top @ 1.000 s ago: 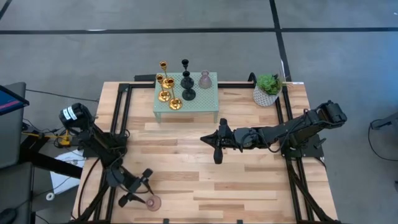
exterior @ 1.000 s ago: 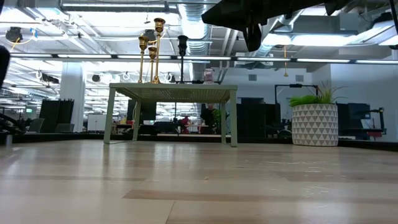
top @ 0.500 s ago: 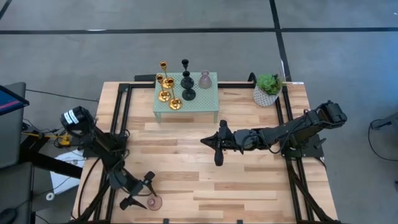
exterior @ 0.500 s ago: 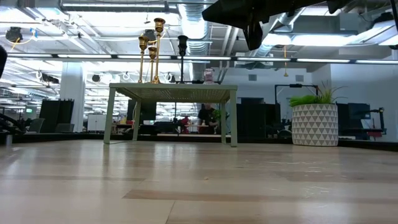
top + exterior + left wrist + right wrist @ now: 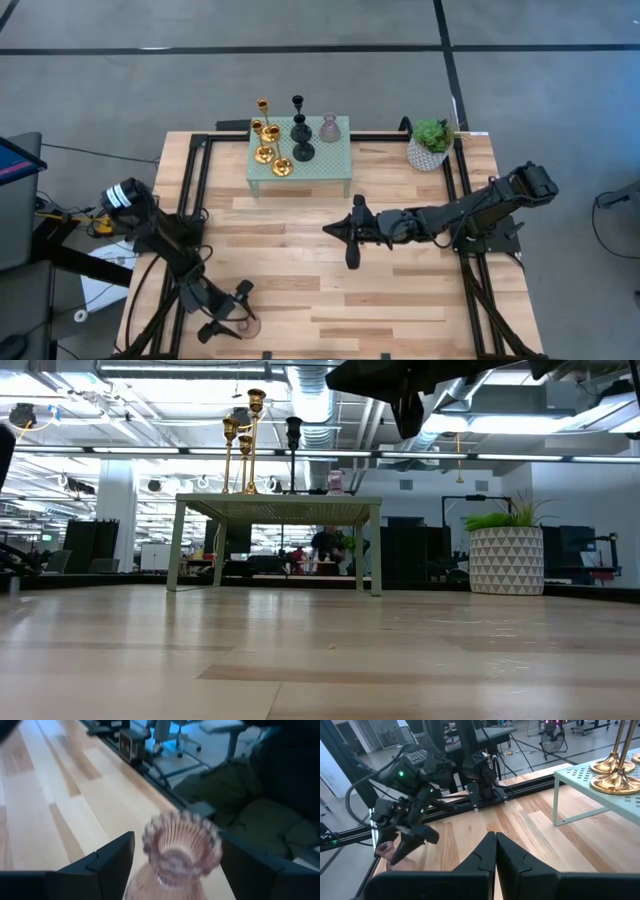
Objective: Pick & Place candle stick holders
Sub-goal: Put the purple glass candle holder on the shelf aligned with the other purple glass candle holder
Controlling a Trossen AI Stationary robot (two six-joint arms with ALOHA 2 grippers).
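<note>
One pink glass holder [image 5: 180,852] | upright | between left hand [image 5: 175,865] fingers [image 5: 107,862]

Ribbed translucent pink glass holder [image 5: 181,851] on smooth pale wood table [image 5: 45,820].

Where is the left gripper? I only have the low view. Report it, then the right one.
Observer: The left gripper is open, low at the table edge opposite the green stand, outside your picture.
Operator: Tell me what it's at.
Observer: A pink glass holder stands between its fingers, with gaps on both sides, not gripped.
Operator: Now the right one.
Observer: The right gripper hangs shut over mid-table, pointing toward the left arm.
</note>
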